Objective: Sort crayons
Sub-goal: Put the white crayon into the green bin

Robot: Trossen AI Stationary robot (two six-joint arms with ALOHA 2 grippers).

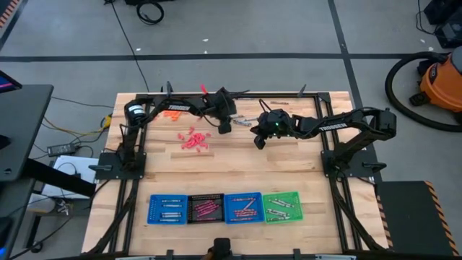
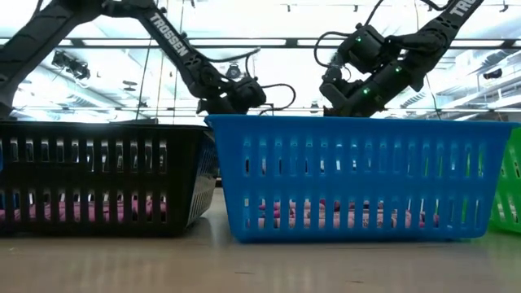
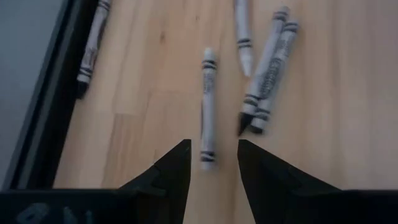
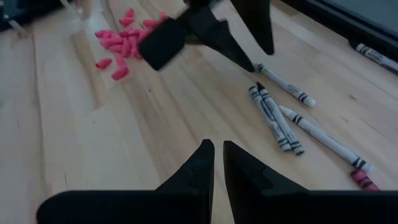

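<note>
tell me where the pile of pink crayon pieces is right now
In the high view the pink crayon pieces lie on the table's left half, just to the left of the left gripper, well clear of the trays.

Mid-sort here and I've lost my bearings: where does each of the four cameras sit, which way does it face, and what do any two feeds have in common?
High view: overhead, looking straight down on the table, both arms, four trays.
Low view: table-top height, facing black tray and blue tray; arms above.
Left wrist view: looks past open left gripper at grey crayons.
Right wrist view: looks past right gripper toward pink crayon pieces.
Shared: both wrist views show the grey crayons; the right one also shows the left gripper.
</note>
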